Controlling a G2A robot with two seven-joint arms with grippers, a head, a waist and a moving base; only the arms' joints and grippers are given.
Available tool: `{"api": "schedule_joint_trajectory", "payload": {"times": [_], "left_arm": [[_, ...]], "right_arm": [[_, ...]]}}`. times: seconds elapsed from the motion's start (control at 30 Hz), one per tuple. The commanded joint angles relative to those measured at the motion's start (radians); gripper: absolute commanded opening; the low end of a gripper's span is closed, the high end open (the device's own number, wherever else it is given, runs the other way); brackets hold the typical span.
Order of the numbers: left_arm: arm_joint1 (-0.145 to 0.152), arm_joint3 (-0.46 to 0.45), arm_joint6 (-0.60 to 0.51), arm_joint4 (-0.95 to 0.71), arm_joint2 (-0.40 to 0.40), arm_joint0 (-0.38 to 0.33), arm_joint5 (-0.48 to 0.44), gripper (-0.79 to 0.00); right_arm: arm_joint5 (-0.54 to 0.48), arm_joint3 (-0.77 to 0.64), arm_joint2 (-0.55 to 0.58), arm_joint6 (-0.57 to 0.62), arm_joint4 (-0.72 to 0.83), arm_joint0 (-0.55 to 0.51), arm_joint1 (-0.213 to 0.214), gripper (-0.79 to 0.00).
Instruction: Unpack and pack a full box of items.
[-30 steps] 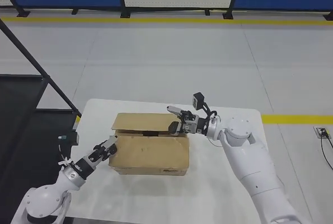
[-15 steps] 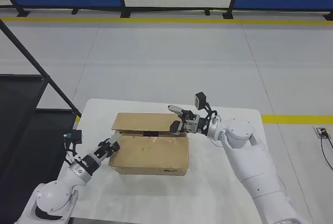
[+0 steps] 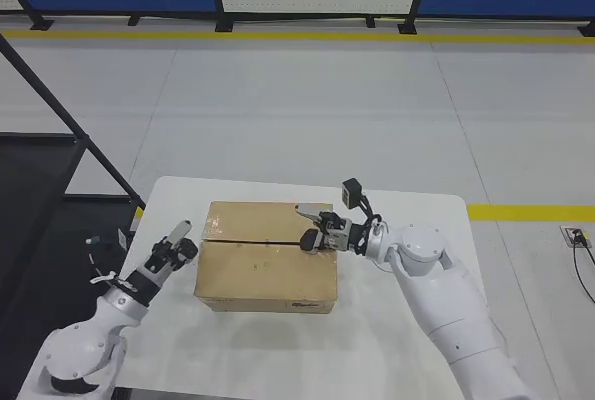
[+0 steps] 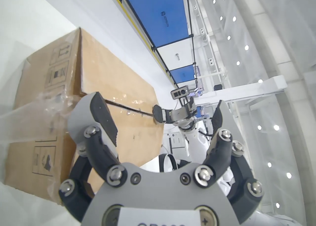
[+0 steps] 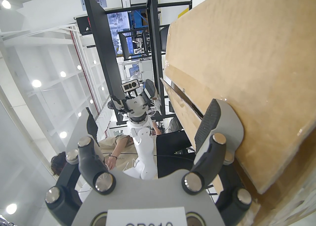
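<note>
1. You have the cardboard box (image 3: 267, 262) standing on the white worktop (image 3: 397, 340), between the two sets of jaws. Both top flaps are folded down, and a seam runs along the lid.
2. Your left gripper (image 3: 183, 238) has its jaws wide and holds nothing. The box's end face lies just ahead of them, apart from both fingers. Wrinkled clear tape (image 4: 49, 99) clings to that end.
3. Your right gripper (image 3: 309, 225) has its jaws wide and grips nothing. One finger (image 5: 209, 123) lies on the box lid beside the seam, at the end nearest that arm. The other finger (image 5: 90, 123) stands clear of the cardboard.
4. A narrow gap shows in the seam just ahead of the resting finger.
5. The box contents are hidden under the flaps.
</note>
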Motion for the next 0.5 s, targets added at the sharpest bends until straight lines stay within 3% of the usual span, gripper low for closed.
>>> {"api": "schedule_joint_trajectory", "payload": {"times": [0.0,0.23,0.47], "left_arm": [[0.004,0.004,-0.019,-0.082,-0.083,0.03,0.001,0.0],[0.028,0.047,-0.231,-0.182,-0.329,0.152,0.002,0.0],[0.028,0.047,-0.231,-0.182,-0.329,0.152,0.002,0.0]], "right_arm": [[-0.023,0.0,-0.003,0.006,0.0,-0.001,0.001,0.0],[-0.054,-0.006,-0.012,0.011,-0.025,0.004,0.004,0.0],[-0.054,-0.006,-0.012,0.011,-0.025,0.004,0.004,0.0]]}}
